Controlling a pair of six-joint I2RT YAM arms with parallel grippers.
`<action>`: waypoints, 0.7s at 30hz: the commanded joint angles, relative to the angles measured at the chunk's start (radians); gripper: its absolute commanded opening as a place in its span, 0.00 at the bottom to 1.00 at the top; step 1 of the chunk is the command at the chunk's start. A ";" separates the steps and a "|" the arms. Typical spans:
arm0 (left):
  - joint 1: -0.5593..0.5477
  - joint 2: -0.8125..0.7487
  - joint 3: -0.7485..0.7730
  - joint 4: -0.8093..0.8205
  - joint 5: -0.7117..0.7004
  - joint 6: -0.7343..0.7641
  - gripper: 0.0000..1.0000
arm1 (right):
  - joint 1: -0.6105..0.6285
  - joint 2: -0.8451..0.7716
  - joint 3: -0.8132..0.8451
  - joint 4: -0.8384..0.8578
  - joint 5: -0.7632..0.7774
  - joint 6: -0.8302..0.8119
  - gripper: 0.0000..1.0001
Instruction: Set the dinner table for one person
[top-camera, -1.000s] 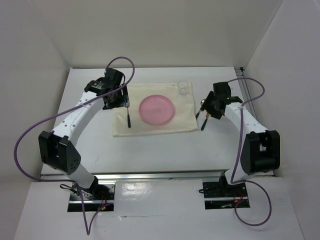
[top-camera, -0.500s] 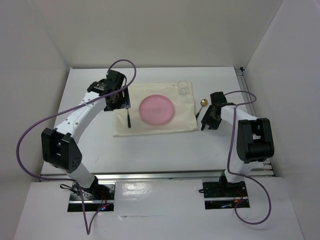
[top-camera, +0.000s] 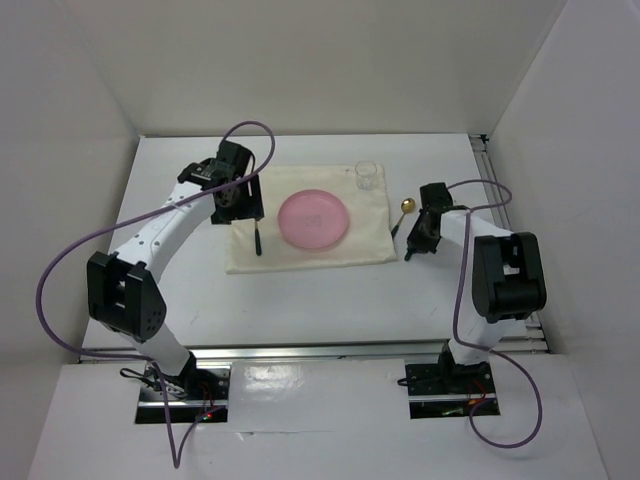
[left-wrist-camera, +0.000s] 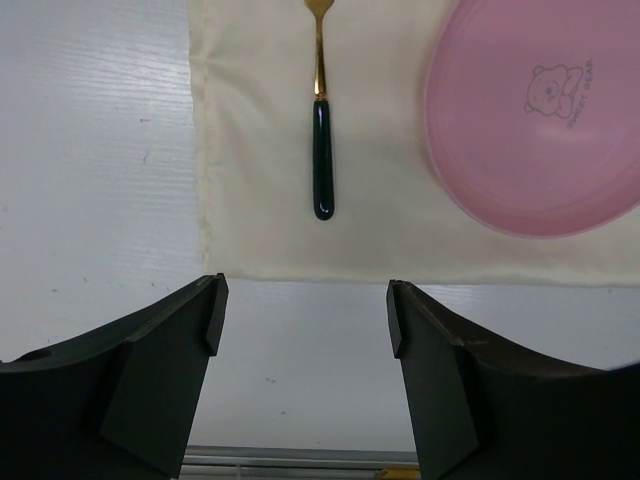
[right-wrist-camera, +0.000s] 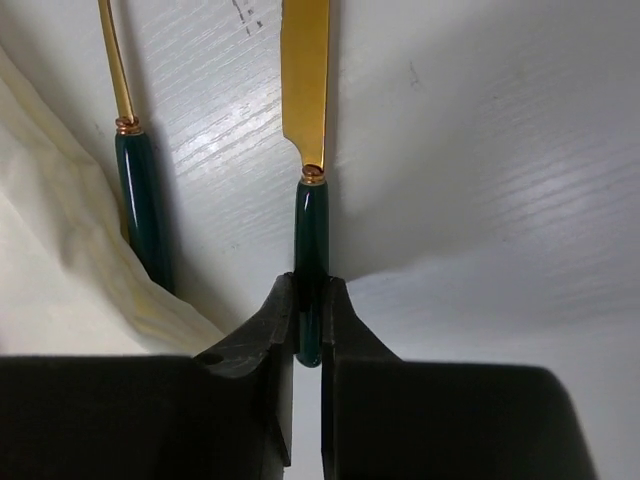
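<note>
Four items are already laid on or beside the cream mat (top-camera: 300, 258). The pink plate (top-camera: 314, 219) sits at its centre. The fork (left-wrist-camera: 321, 150) lies on the mat to the plate's left. The clear glass (top-camera: 366, 176) stands at the mat's far right corner. The spoon (right-wrist-camera: 135, 195) lies on the bare table (top-camera: 180, 290), just off the mat's right edge.

One item is outstanding: the knife (right-wrist-camera: 311, 220). The right claw (right-wrist-camera: 308, 310) is clamped narrowly on its green handle, gold blade pointing away, just beside the spoon and roughly parallel to it, on the side away from the mat. The knife sits low over the table. Whether it rests on the surface cannot be told.

The left claw (left-wrist-camera: 305, 310) is spread wide with nothing between its fingers. It hangs at the mat's left side, apart from the fork.

Assessment: the setting is nearly complete. Plate, fork, glass and spoon appear placed. The remaining work is to set the knife down squarely beside the spoon, release it, and draw both arms clear. Spoon and knife lie off the mat, whereas the fork lies on it, and this asymmetry may need correcting.
</note>
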 joint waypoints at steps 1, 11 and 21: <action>0.002 0.015 0.063 0.014 0.044 0.008 0.82 | -0.007 -0.109 0.002 -0.027 0.069 -0.012 0.06; 0.002 0.044 0.136 0.014 0.128 0.017 0.82 | 0.154 -0.138 0.164 -0.088 -0.092 -0.150 0.01; -0.007 0.023 0.125 -0.015 0.079 0.026 0.82 | 0.248 0.136 0.324 -0.105 -0.144 -0.171 0.03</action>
